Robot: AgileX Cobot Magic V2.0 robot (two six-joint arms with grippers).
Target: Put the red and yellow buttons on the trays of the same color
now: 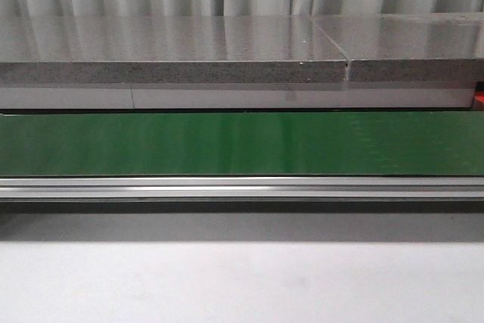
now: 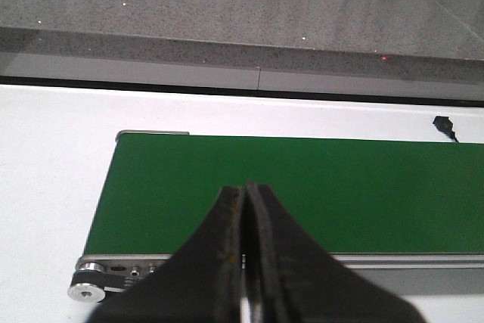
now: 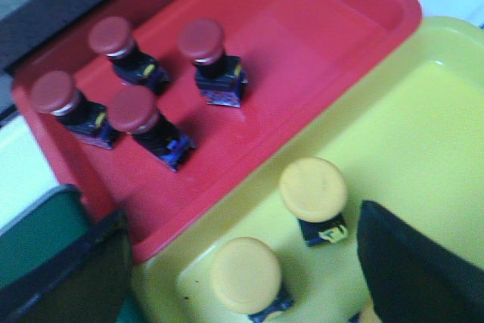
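In the right wrist view a red tray (image 3: 302, 28) holds several red buttons (image 3: 201, 39) standing on their dark bases. Beside it, edge to edge, lies a yellow tray (image 3: 423, 134) with two yellow buttons (image 3: 313, 188) in full sight and a sliver of a third at the frame edge. My right gripper (image 3: 246, 274) hangs open over the yellow tray, its fingers (image 3: 423, 270) wide apart and touching no button. In the left wrist view my left gripper (image 2: 246, 191) is shut and empty above the green conveyor belt (image 2: 340, 187). Neither gripper shows in the front view.
The green belt (image 1: 242, 145) runs across the front view with an aluminium rail (image 1: 242, 187) along its near side and a grey stone ledge (image 1: 174, 51) behind. The belt's end roller (image 2: 87, 289) and a small black connector (image 2: 442, 122) lie on the white table (image 2: 53, 156).
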